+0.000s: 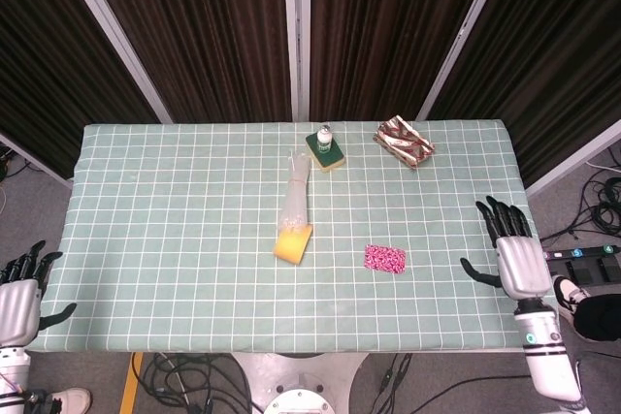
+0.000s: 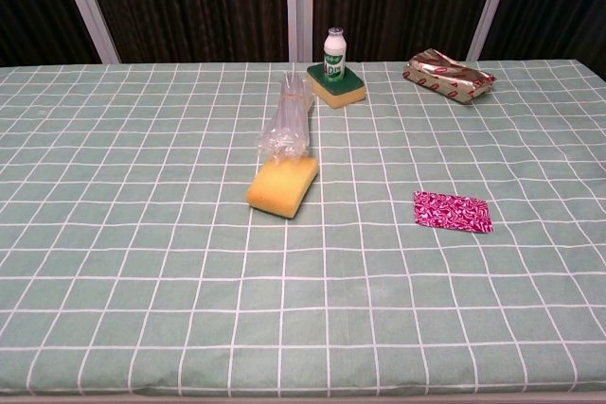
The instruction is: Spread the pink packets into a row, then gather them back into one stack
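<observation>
Far left, the left hand (image 1: 17, 293) hangs off the table's near-left corner, fingers spread and holding nothing; only the head view catches it, cut by the frame edge. Across the checked green tablecloth (image 1: 165, 210) to the middle, a clear crinkled plastic wrapper (image 1: 294, 191) lies lengthwise with a yellow sponge (image 1: 293, 243) touching its near end. Behind them a small white bottle (image 1: 325, 136) stands upright on a green-and-yellow sponge (image 1: 328, 152), and further right sits a shiny brown-and-red foil pack (image 1: 404, 141).

Now the prize: the pink packets (image 1: 384, 259) lie flat on the cloth right of centre, near the front, apart from everything else. They look thin, light and flimsy, probably slick film, so a judgement only: they should slide under a fingertip more readily than they lift, and an edge or corner pinch looks the best hold. Pressing down and fanning sideways seems the way to spread them.

How many packets are there? Neither view tells; they read as one flat patterned rectangle, with layers indistinguishable.

Far right, the right hand (image 1: 514, 254) hovers at the table's right edge, well apart from the packets, fingers splayed wide and empty. The chest view shows neither hand.
</observation>
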You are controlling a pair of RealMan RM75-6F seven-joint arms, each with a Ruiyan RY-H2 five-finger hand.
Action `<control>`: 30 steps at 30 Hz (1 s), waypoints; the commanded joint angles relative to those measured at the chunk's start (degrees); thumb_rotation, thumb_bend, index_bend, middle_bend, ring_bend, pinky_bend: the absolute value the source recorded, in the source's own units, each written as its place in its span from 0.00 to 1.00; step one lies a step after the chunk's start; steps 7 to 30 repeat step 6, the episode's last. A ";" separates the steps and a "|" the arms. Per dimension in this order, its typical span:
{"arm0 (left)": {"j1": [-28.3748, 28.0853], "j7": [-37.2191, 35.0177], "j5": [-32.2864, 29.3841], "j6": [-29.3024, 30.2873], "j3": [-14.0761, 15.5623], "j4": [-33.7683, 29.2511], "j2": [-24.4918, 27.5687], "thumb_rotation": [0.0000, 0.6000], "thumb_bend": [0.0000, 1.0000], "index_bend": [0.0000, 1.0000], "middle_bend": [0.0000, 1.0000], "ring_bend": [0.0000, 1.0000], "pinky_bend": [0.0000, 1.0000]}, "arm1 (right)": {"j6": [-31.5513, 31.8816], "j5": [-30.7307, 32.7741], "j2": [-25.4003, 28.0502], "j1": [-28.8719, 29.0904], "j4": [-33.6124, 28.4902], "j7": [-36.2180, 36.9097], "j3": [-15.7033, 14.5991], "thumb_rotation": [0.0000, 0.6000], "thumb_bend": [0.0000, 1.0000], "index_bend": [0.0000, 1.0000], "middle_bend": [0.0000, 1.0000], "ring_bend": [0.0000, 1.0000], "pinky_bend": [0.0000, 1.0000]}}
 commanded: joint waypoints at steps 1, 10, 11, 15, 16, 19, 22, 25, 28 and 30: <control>-0.08 0.88 0.18 0.25 0.04 -0.83 0.22 1.00 0.13 0.27 0.18 0.15 0.17 | 2.90 -4.43 1.64 -3.43 -0.72 3.28 -2.58 0.82 0.17 0.04 0.00 0.00 0.00; -0.13 1.78 0.01 0.47 -0.07 -1.70 0.47 1.00 0.13 0.27 0.18 0.15 0.17 | 5.89 -8.51 2.18 -6.69 -0.71 3.99 -4.27 0.81 0.17 0.04 0.00 0.00 0.00; -0.13 1.78 0.01 0.47 -0.07 -1.70 0.47 1.00 0.13 0.27 0.18 0.15 0.17 | 5.89 -8.51 2.18 -6.69 -0.71 3.99 -4.27 0.81 0.17 0.04 0.00 0.00 0.00; -0.13 1.78 0.01 0.47 -0.07 -1.70 0.47 1.00 0.13 0.27 0.18 0.15 0.17 | 5.89 -8.51 2.18 -6.69 -0.71 3.99 -4.27 0.81 0.17 0.04 0.00 0.00 0.00; -0.13 1.78 0.01 0.47 -0.07 -1.70 0.47 1.00 0.13 0.27 0.18 0.15 0.17 | 5.89 -8.51 2.18 -6.69 -0.71 3.99 -4.27 0.81 0.17 0.04 0.00 0.00 0.00; -0.13 1.78 0.01 0.47 -0.07 -1.70 0.47 1.00 0.13 0.27 0.18 0.15 0.17 | 5.89 -8.51 2.18 -6.69 -0.71 3.99 -4.27 0.81 0.17 0.04 0.00 0.00 0.00; -0.13 1.78 0.01 0.47 -0.07 -1.70 0.47 1.00 0.13 0.27 0.18 0.15 0.17 | 5.89 -8.51 2.18 -6.69 -0.71 3.99 -4.27 0.81 0.17 0.04 0.00 0.00 0.00; -0.13 1.78 0.01 0.47 -0.07 -1.70 0.47 1.00 0.13 0.27 0.18 0.15 0.17 | 5.89 -8.51 2.18 -6.69 -0.71 3.99 -4.27 0.81 0.17 0.04 0.00 0.00 0.00; -0.13 1.78 0.01 0.47 -0.07 -1.70 0.47 1.00 0.13 0.27 0.18 0.15 0.17 | 5.89 -8.51 2.18 -6.69 -0.71 3.99 -4.27 0.81 0.17 0.04 0.00 0.00 0.00; -0.13 1.78 0.01 0.47 -0.07 -1.70 0.47 1.00 0.13 0.27 0.18 0.15 0.17 | 5.89 -8.51 2.18 -6.69 -0.71 3.99 -4.27 0.81 0.17 0.04 0.00 0.00 0.00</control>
